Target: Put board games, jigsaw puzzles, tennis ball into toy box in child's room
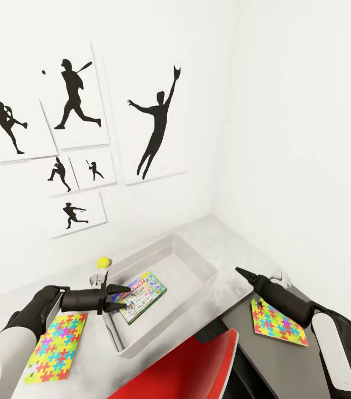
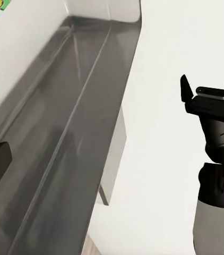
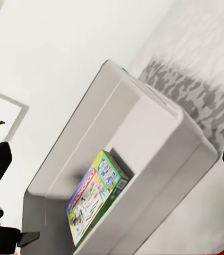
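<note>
- Long light-grey table (image 1: 208,233): carries everything below.
- Translucent grey rectangular toy box (image 1: 197,257): long axis runs diagonally toward the corner; holds one pale-green board game (image 1: 141,295), lying flat.
- Two multicoloured jigsaw puzzles (image 1: 56,346) (image 1: 278,323): flank the box.
- Yellow-green tennis ball (image 1: 103,261): behind the box.
- Left gripper (image 1: 124,296): jaws parted, empty, over the game.
- Right gripper (image 1: 241,271): aperture indeterminable.

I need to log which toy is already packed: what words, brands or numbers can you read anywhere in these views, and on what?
Board game lying in the toy box: red title band with white lettering, reading "MONOPOLY".
Its cover in the right wrist view: busy print, only the title legible.
Wall pictures: silhouettes, no lettering.
Jigsaw puzzles: pattern, no lettering.
</note>
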Controlling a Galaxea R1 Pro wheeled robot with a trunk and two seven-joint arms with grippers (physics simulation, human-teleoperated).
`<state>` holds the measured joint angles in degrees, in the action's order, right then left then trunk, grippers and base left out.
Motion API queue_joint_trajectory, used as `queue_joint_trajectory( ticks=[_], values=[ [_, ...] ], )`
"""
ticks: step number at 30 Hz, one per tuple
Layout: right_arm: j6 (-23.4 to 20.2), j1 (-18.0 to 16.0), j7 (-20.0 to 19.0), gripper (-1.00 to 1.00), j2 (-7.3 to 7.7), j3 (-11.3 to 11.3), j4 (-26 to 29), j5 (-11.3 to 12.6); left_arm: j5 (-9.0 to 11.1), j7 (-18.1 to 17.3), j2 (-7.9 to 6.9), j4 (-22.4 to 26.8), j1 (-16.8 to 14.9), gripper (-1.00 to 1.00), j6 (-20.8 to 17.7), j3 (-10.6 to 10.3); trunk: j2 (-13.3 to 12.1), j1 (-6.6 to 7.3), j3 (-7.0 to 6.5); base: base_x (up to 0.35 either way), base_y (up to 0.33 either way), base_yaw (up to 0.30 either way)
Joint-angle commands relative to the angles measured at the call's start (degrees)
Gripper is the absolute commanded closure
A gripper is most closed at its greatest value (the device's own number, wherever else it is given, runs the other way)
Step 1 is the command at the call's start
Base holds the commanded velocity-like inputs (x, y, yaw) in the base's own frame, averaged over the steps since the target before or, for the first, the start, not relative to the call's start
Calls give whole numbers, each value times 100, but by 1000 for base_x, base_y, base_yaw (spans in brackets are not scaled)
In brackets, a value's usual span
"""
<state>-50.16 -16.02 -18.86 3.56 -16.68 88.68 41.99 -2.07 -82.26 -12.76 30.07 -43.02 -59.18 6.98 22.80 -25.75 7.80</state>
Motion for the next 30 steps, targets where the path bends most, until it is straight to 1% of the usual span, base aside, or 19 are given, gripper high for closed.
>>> queue_joint_trajectory(
  ticks=[1, 10, 12, 17, 20, 24, 27, 30],
  values=[
    [-10, -6, -37, -100, 0, -8, 1, -26, -23, -32, 1, 3, -5, -100, -60, 11, 12, -3, 12, 0, 0, 0],
    [54, -6, -39, -100, 0, 5, 1, -24, -22, -37, -3, 33, -5, -100, -26, 12, 12, -3, 12, 0, 0, 0],
    [57, -6, -39, -100, -1, 6, 1, -24, -22, -58, -4, 114, 1, -100, -16, 9, 12, -3, 12, 0, 0, 0],
    [59, -6, -39, -100, -3, 7, 1, -24, -23, -255, -9, 373, 22, -100, -8, 2, 12, -3, 12, 0, 0, 0],
    [59, -6, -39, -100, -4, 7, 1, -24, -26, -376, -43, 447, 27, -100, 19, -1, 12, -3, 12, 0, 0, 0],
    [59, -6, -39, -100, -4, 7, 1, -24, -23, -542, -128, 492, 30, -100, 158, 1, 12, -3, 12, 0, 0, 0],
    [59, -6, -39, -100, -4, 7, 1, -24, -25, -774, -204, 503, 30, -100, 355, 2, 12, -3, 12, 0, 0, 0],
    [59, -6, -39, -100, -2, 7, 2, -24, -23, -774, -272, 506, 31, -100, 552, 4, 12, -3, 12, 0, 0, 0]
  ],
)
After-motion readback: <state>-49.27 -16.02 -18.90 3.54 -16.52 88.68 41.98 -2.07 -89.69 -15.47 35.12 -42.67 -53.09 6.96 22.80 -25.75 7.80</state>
